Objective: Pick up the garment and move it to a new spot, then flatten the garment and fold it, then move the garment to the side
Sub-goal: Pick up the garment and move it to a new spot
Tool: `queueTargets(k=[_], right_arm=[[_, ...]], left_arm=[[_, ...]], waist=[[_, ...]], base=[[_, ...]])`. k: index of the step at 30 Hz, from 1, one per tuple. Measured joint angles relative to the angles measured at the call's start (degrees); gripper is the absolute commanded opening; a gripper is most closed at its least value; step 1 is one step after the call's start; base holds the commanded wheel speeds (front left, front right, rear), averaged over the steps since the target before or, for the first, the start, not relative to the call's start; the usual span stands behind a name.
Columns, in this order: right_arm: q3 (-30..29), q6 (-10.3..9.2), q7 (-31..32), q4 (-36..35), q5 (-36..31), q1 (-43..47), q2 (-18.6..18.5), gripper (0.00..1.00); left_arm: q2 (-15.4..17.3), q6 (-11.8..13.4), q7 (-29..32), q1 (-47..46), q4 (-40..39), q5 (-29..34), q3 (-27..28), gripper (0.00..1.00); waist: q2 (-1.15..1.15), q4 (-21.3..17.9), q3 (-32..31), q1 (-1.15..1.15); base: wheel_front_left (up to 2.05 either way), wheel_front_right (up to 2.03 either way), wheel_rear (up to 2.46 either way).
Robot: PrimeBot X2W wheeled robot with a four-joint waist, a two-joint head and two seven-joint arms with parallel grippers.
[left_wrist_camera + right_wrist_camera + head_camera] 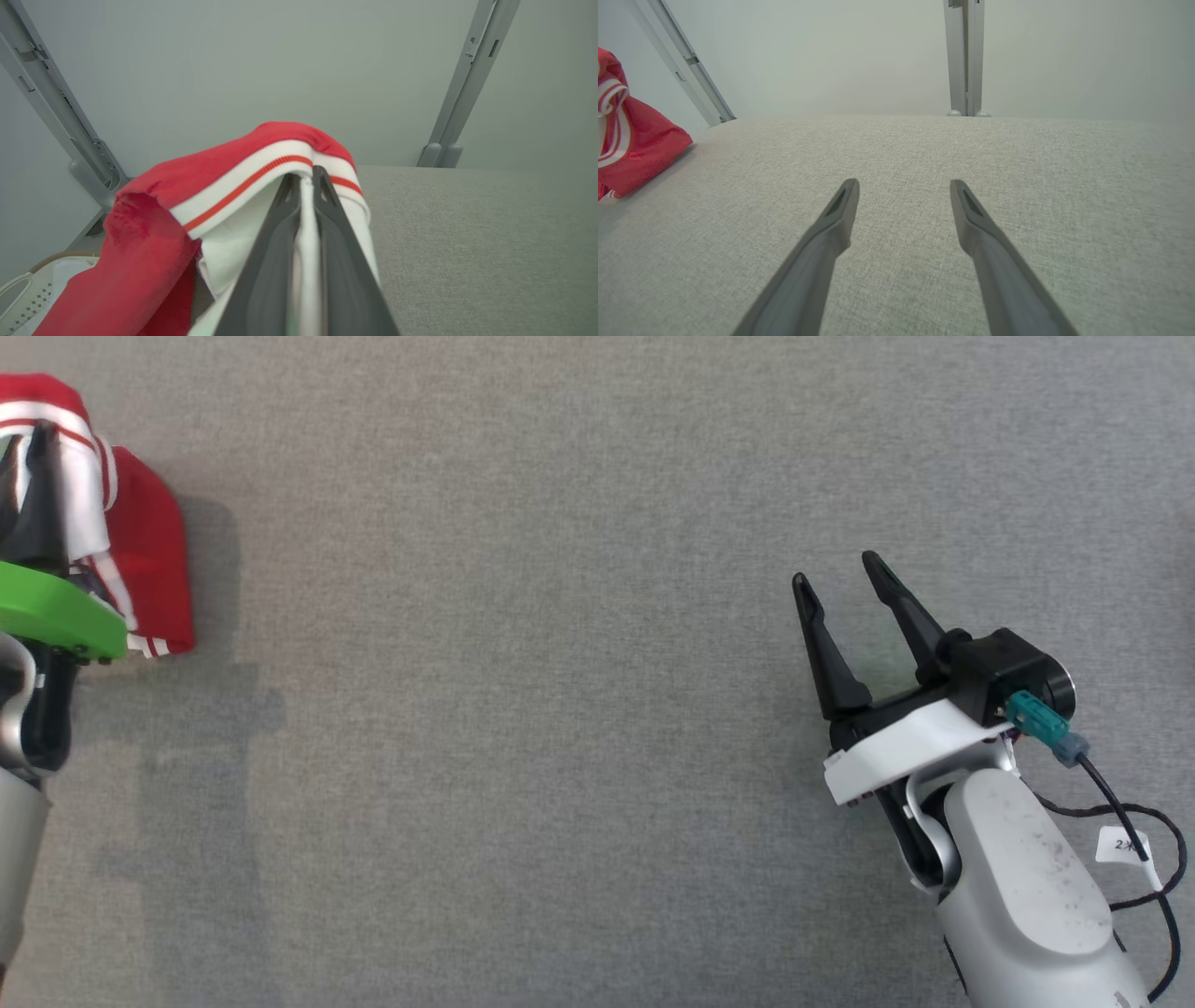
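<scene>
Grey fabric table point(560, 709), red-white garment point(149, 551) at left

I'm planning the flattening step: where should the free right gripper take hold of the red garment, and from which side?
Probably its loose lower red corner, approached from the robot's right. The garment hangs bunched from the left gripper, shut on the white striped band; that red side faces the open right gripper across the table.

Silver forearm point(1027, 868), dark fingers point(822, 649)
</scene>
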Motion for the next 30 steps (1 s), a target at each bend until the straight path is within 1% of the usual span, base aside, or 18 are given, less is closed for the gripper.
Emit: queueTargets(k=[5, 7, 9, 16, 21, 25, 26, 27, 28, 30], right_arm=[[0.7, 0.0, 0.0, -0.09, 1.67, 2.4, 0.03, 1.0], [0.97, 0.0, 0.0, -0.11, 2.34, 3.61, -0.03, 1.0], [1.29, 0.0, 0.01, -0.08, 2.82, 4.33, -0.03, 1.0], [3.23, 0.0, 0.01, -0.36, 4.14, 5.59, -0.01, 1.0], [4.1, 0.0, 0.01, -0.48, 4.95, 6.45, -0.02, 1.0], [4.49, 0.0, 0.01, -0.56, 5.04, 7.26, -0.03, 1.0], [4.49, 0.0, 0.0, -0.52, 5.06, 7.62, -0.01, 1.0], [4.52, 0.0, 0.0, -0.43, 5.2, 7.88, -0.02, 1.0], [4.49, 0.0, 0.01, -0.38, 5.21, 8.04, -0.03, 1.0], [4.24, 0.0, 0.01, -0.34, 5.2, 8.71, -0.02, 1.0]], left_arm=[[-3.04, 0.0, 0.01, 2.67, -7.14, 3.87, 1.37, 0.0], [-5.69, -0.01, 0.01, 3.7, -10.23, 5.01, 1.57, 0.0], [-7.83, 0.0, 0.0, 4.43, -12.09, 5.77, 0.64, 0.0], [-14.62, -0.01, 0.0, 5.26, -15.19, 6.72, -7.91, 0.0], [-18.72, -0.01, 0.01, 4.7, -14.25, 6.73, -14.94, 0.0], [-21.62, -0.01, 0.0, 4.75, -12.93, 6.64, -18.06, 0.0], [-22.23, -0.01, 0.0, 5.1, -12.29, 6.59, -18.41, 0.34], [-22.68, -0.01, 0.0, 5.6, -11.69, 6.65, -18.8, 0.71], [-23.02, -0.01, 0.0, 6.17, -11.12, 6.66, -18.92, 1.0], [-23.63, -0.01, 0.0, 8.11, -10.15, 7.5, -17.84, 1.0]], waist=[[0.0, -2.29, -3.03, 0.0], [0.0, -3.98, -4.07, 0.0], [0.0, -5.44, -4.84, 0.0], [0.0, -11.07, -6.99, 0.0], [0.0, -15.24, -7.98, 0.0], [0.0, -17.99, -8.59, 0.0], [0.0, -18.63, -8.78, 0.0], [0.0, -19.21, -8.99, 0.0], [0.0, -19.59, -9.21, 0.0], [0.0, -20.13, -9.96, 0.0]], base=[[0.0, 0.0, 0.0], [0.0, 0.0, 0.0], [0.0, 0.0, 0.0], [0.0, 0.0, 0.0], [0.0, 0.0, 0.0], [0.0, 0.0, 0.0], [0.0, 0.0, 0.0], [0.0, 0.0, 0.0], [0.0, 0.0, 0.0], [0.0, 0.0, 0.0]])
